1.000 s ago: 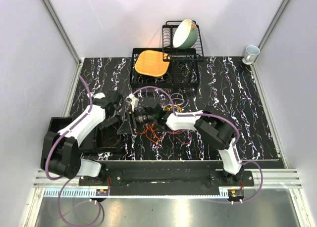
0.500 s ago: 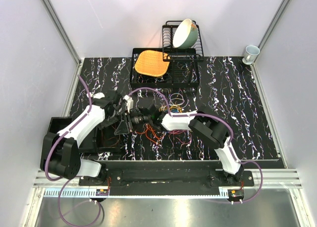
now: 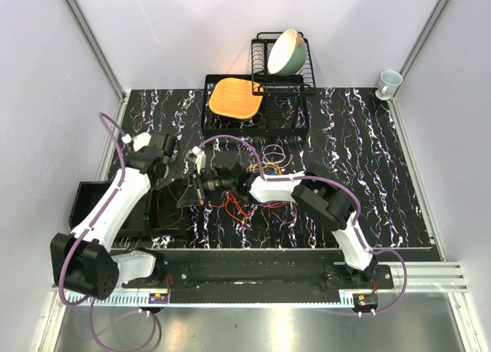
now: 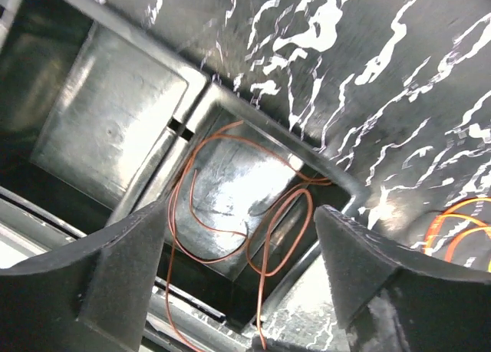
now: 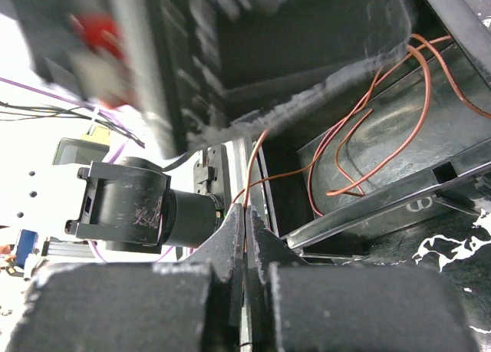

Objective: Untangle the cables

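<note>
Top external: your cables (image 3: pixel 265 170) sit mid-table as a loose tangle of hair-thin loops in orange-red, yellow, blue and purple, just in front of the black wire rack (image 3: pixel 257 116). The table (image 3: pixel 368 160) is glossy black with white marble veining. The rack holds a square orange woven mat (image 3: pixel 232 97) and a pale bowl (image 3: pixel 286 51) on edge. A white cup (image 3: pixel 389 81) stands at the far right corner. A black moulded bin (image 3: pixel 90 202) sits near the left front edge, and both arms reach toward its right end.

Left wrist: your left gripper (image 4: pixel 242 214) has its jaws wide apart, with nothing between them and nothing touched. Its fingers (image 4: pixel 399 291) are blocky, matte black and rough-surfaced. Below them you see the bin's smooth, shiny compartments with rounded corners. An orange cable (image 4: pixel 265 248) lies in loose loops in one compartment, and one strand trails over the wall. More orange loops lie on the table at the right edge of that view.

Right wrist: your right gripper (image 5: pixel 245 214) has its jaws together, clamped on a single strand of orange cable. From the fingertips that strand runs up over the bin wall into the loops lying in the compartment.
</note>
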Tool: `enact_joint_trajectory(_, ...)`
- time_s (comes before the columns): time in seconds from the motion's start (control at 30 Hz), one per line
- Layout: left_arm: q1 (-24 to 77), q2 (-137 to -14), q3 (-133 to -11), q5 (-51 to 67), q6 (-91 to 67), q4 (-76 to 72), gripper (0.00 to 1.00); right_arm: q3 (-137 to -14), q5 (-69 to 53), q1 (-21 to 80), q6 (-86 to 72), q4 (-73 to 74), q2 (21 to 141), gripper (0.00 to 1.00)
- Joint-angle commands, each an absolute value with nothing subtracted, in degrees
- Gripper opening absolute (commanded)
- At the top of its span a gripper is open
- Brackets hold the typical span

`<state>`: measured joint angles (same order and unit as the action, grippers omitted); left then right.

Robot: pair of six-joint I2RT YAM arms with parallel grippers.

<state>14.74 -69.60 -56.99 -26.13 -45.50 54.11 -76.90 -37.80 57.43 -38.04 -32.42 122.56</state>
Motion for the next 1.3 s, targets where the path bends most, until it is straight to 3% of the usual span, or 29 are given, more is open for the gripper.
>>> enact_joint_trajectory(0.0,14.06,-66.10,-61.87,-27.25,-43.95,56.33,0.99,-77.17,-38.67,58.10,-38.23,-36.38,121.55,0.00)
enact_joint_trajectory(0.13,13.89,-63.46,-62.31,-25.23,-42.71,56.42,0.94,-76.73,-38.50,58.01,-38.06,-36.47,121.38,0.00)
enact_joint_trajectory(0.17,13.97,-62.33,-62.14,-24.96,-42.45,56.51,0.90,-76.73,-38.50,58.18,-38.06,-36.56,121.29,0.00)
enact_joint_trajectory(0.2,13.97,-61.71,-61.62,-24.18,-42.28,56.43,0.78,-76.64,-38.50,58.10,-37.97,-36.56,121.29,0.00)
enact_joint_trajectory(0.43,13.97,-58.45,-55.82,-16.27,-40.08,52.83,0.59,-76.11,-38.50,58.10,-37.44,-36.91,120.76,0.00)
enact_joint_trajectory(0.73,13.89,-59.41,-51.68,-10.55,-38.85,48.87,0.54,-76.03,-38.67,58.10,-37.35,-36.91,120.76,0.00)
enact_joint_trajectory(0.77,13.97,-59.59,-51.51,-10.20,-38.76,48.61,0.45,-76.11,-38.58,58.10,-37.18,-36.91,120.76,0.00)
enact_joint_trajectory(1.07,13.89,-60.03,-51.06,-10.11,-39.11,48.43,0.15,-76.29,-38.58,58.10,-37.09,-36.74,120.94,0.00)
enact_joint_trajectory(1.13,13.89,-60.20,-50.98,-10.37,-39.11,48.43,0.00,-76.38,-38.67,58.10,-37.09,-36.74,121.03,0.00)
enact_joint_trajectory(1.2,13.89,-60.47,-50.98,-10.98,-39.11,48.34,0.00,-76.38,-38.58,58.10,-37.00,-36.65,120.94,0.00)
enact_joint_trajectory(1.27,14.06,-60.91,-50.98,-11.69,-39.11,48.51,0.00,-76.38,-38.41,58.10,-36.83,-35.69,120.68,0.27)
